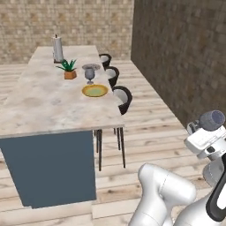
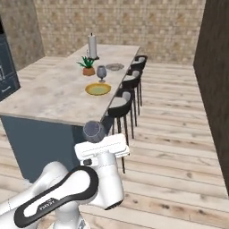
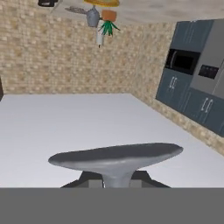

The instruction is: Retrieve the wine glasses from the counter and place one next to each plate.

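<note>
My gripper (image 2: 96, 140) is shut on the stem of a smoky grey-blue wine glass (image 2: 93, 131), held in the air over the wooden floor, short of the island's near end. In the left base view this glass (image 1: 212, 119) sits on top of the hand at the right edge. The hand view shows its round foot (image 3: 116, 156) just above my gripper (image 3: 116, 181). A second wine glass (image 1: 90, 73) stands upright on the island between the yellow-rimmed plate (image 1: 95, 91) and the grey plate (image 1: 92, 66). The counter is in view.
The long marbled island (image 1: 44, 101) also carries a potted plant (image 1: 69, 69) and a tall white paper towel roll (image 1: 58, 47). Black stools (image 1: 122, 99) line its right side. A dark brick wall (image 1: 185, 53) rises on the right. Dark-blue cabinets (image 3: 197, 87) stand off to one side.
</note>
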